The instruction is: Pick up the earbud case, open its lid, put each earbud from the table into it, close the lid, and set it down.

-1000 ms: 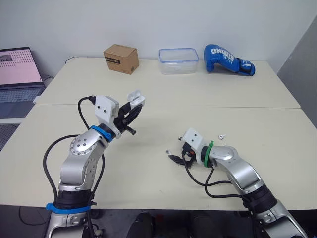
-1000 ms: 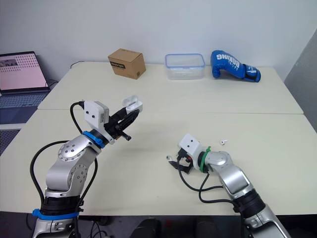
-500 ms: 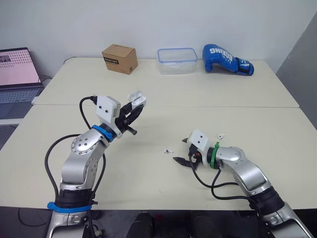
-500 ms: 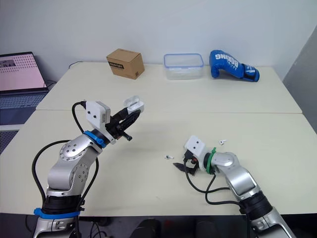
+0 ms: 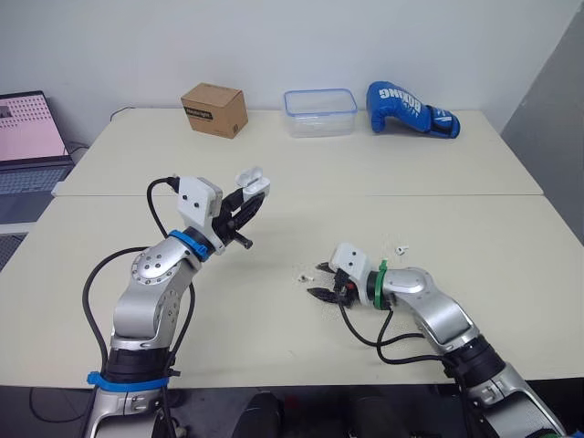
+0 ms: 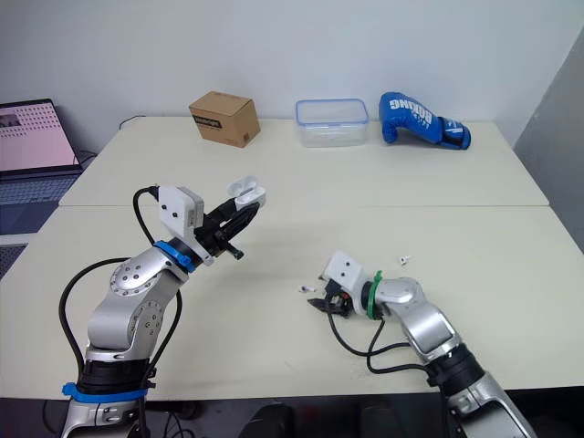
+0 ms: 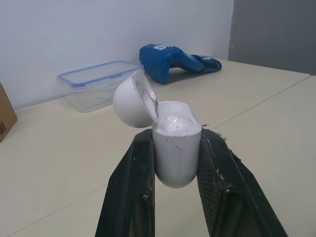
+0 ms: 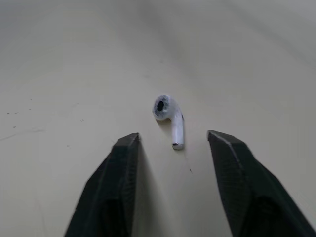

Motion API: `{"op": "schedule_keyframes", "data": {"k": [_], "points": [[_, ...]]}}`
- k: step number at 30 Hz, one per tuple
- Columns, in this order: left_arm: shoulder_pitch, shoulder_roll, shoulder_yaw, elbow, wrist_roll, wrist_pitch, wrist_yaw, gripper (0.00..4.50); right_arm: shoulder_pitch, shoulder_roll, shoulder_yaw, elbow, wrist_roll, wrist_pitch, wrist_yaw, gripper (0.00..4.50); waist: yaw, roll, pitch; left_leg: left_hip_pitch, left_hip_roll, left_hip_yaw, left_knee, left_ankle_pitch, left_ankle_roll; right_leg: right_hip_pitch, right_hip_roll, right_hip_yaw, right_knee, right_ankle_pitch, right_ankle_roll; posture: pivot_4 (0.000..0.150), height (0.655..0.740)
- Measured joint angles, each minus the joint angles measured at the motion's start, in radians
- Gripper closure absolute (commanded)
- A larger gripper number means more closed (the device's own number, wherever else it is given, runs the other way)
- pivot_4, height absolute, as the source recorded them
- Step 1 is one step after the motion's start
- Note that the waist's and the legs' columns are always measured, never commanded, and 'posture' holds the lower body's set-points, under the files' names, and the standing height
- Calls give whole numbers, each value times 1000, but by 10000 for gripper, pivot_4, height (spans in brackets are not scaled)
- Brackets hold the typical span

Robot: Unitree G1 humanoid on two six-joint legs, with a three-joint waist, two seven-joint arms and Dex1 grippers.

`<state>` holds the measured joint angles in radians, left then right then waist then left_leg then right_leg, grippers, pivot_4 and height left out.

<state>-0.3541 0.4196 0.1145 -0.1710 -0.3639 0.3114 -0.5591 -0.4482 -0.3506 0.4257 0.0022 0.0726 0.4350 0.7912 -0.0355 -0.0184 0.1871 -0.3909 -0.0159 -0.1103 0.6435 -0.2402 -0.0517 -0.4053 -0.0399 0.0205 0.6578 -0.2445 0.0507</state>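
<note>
My left gripper (image 5: 246, 199) is raised over the table's left half, shut on the white earbud case (image 7: 175, 143). The case stands upright between the fingers with its lid (image 7: 131, 103) hinged open. One white earbud (image 8: 170, 118) lies on the table near the middle. My right gripper (image 5: 313, 280) is low on the table, open, with one black fingertip (image 8: 129, 140) on each side of the earbud's stem and not touching it. A second earbud (image 5: 401, 247) lies further right, behind my right forearm.
Along the table's far edge stand a cardboard box (image 5: 214, 109), a clear lidded container (image 5: 319, 112) and a blue boxing glove (image 5: 411, 108). An open laptop (image 5: 27, 132) sits on a separate surface at far left. A seam crosses the table (image 5: 383, 196).
My right gripper slid left up to the near earbud and its fingers narrowed around it. My left gripper kept the open case still. The camera shifted slightly.
</note>
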Motion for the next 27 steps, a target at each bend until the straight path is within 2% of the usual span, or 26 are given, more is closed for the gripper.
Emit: {"op": "schedule_keyframes", "data": {"k": [4, 11, 15, 22, 27], "points": [[1, 0, 0, 0, 0, 0, 1, 37432, -11, 7, 28, 5, -15, -8, 12, 44576, 0, 0, 0, 1, 3, 1, 0, 0, 0, 0, 3, 0, 0, 0, 0, 1500, 7400], [8, 0, 0, -3, 0, 0, 3, 37432, -8, -3, 25, -4, -15, 9, 13, 44576, 4, 0, 0, 1, 5, 1, 0, 0, 0, 0, 5, 0, 0, 0, -1, 1500, 7400], [8, -1, -1, -4, 0, 0, 4, 37432, 13, -76, -3, -62, -2, 28, 37, 44576, 15, 0, 0, -1, 3, 1, 1, 0, 0, 1, 3, 0, -1, 0, -1, 1500, 7400], [33, -10, -1, -7, 0, -1, 6, 37432, 177, -481, -269, -186, 117, 139, 209, 44576, 37, 0, 0, -7, -1, 0, 1, 0, 0, 0, -1, -1, -12, 3, -2, 1500, 7400], [32, -18, -6, -7, 0, -3, 6, 37432, 353, -666, -425, -140, 175, 82, 336, 44576, 34, 0, 0, -6, 1, 0, 0, 0, 0, 1, 1, -2, -11, 2, -1, 1500, 7400]]}}
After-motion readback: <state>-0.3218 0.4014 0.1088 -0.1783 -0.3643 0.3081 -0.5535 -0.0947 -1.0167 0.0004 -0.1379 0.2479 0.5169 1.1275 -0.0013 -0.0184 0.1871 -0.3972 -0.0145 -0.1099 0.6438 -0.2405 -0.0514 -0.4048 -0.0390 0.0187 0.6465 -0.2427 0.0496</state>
